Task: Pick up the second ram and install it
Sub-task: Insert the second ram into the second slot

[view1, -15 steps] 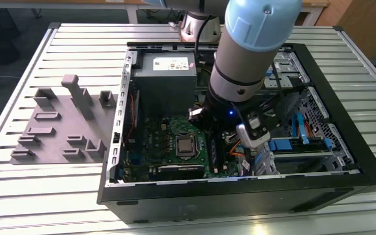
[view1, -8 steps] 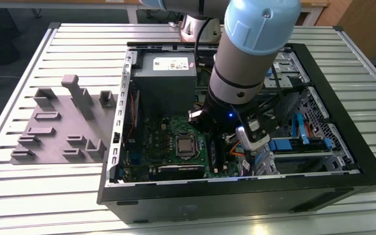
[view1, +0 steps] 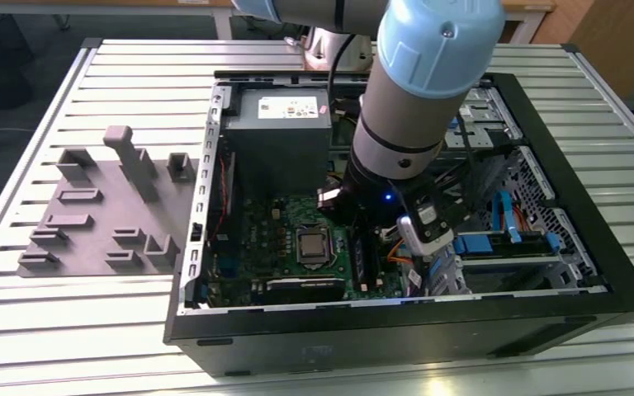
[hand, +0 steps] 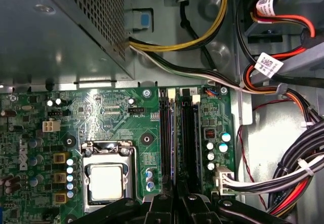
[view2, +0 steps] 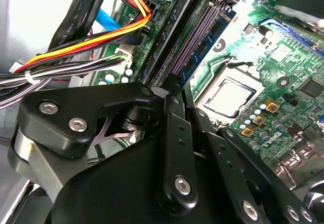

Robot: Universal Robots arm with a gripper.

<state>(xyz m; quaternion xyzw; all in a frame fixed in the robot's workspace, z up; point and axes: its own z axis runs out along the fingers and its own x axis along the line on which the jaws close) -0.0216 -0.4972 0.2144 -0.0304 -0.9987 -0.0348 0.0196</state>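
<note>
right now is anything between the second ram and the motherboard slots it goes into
Nothing visible. In the first wrist view the second ram shows as a thin edge running out from the gripper, lined up along the black slots. The cable bundle lies off to the side, clear of them.

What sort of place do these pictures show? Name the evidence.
Probably a robotics lab or assembly workbench: a slatted metal table carries an open black computer case, with a grey parts fixture beside it and a pale-blue robot arm reaching inside.
</note>
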